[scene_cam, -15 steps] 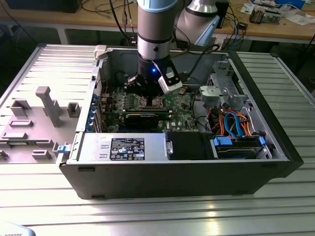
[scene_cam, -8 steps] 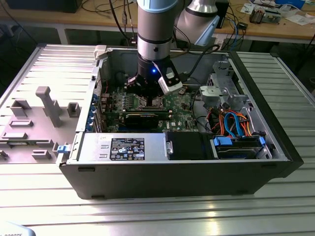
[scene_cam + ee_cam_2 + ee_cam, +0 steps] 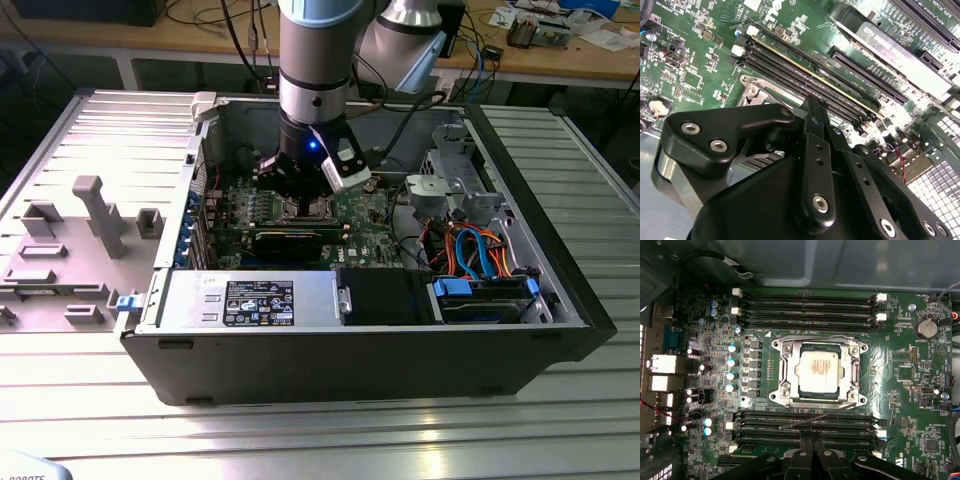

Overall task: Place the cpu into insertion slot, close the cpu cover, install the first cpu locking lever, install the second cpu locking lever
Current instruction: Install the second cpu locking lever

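Reaching down into the open computer case [image 3: 380, 330] on the ribbed metal bench [image 3: 300, 430], the arm [image 3: 315, 70] holds its gripper [image 3: 305, 195] low over the green motherboard [image 3: 350, 215], close above the socket area near the middle of the board. In the exterior view, a grey fixture plate [image 3: 60, 260] lies on the bench at the case's side toward the exterior view's left, and bundled orange and blue cables [image 3: 475, 250] sit in the case corner toward the exterior view's right.

In the second wrist view, the black gripper [image 3: 812, 117] has its fingers [image 3: 812, 150] drawn close together into a narrow tip with nothing between them. Just beyond the tip a corner of the pale metal insertion slot [image 3: 752, 90] shows, beside the long black memory slots [image 3: 805, 75].

In the first wrist view, the cpu [image 3: 818, 369] lies flat and square in the insertion slot [image 3: 785, 390] at the centre of the motherboard [image 3: 910, 390]. The cpu cover [image 3: 856, 371] is folded down around it, its window framing the chip's silver top. One thin locking lever [image 3: 817, 417] sticks out at a slant from the socket corner across the memory slots [image 3: 805, 430], unlatched. The gripper [image 3: 812, 445] sits over those slots, its tip near the lever's free end; whether it touches the lever I cannot tell.
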Robot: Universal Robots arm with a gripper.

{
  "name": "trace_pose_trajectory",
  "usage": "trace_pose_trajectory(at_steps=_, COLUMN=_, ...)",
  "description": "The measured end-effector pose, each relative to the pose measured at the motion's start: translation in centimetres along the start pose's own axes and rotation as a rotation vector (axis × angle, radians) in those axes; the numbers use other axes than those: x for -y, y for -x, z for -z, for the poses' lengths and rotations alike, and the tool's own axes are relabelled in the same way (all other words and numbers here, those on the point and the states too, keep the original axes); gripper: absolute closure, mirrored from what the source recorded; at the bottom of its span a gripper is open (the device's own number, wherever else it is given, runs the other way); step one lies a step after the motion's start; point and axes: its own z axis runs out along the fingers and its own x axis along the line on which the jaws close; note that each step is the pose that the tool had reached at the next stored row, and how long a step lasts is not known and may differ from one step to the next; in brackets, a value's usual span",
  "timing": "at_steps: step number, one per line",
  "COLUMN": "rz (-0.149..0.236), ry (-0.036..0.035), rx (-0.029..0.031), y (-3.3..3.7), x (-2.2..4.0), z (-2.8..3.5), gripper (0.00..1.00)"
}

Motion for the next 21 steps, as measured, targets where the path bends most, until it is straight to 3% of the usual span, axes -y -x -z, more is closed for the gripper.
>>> trace_pose_trajectory(at_steps=9, rz=0.0, ry=0.0017, rx=0.0009, y=-0.04, x=0.08, z=-0.01, gripper=0.89)
trace_pose_trajectory(at_steps=11, rz=0.0, ry=0.003, rx=-0.0011, y=-0.03, x=0.04, z=-0.01, gripper=0.89)
trace_pose_trajectory(at_steps=15, rz=0.001, ry=0.0126, rx=-0.0118, y=-0.02, x=0.0, z=-0.03, gripper=0.89)
trace_pose_trajectory(at_steps=18, rz=0.004, ry=0.0151, rx=-0.0165, y=-0.02, x=0.01, z=-0.18, gripper=0.89)
trace_pose_trajectory(at_steps=21, rz=0.011, ry=0.0317, rx=-0.0176, y=-0.02, x=0.01, z=-0.33, gripper=0.89)
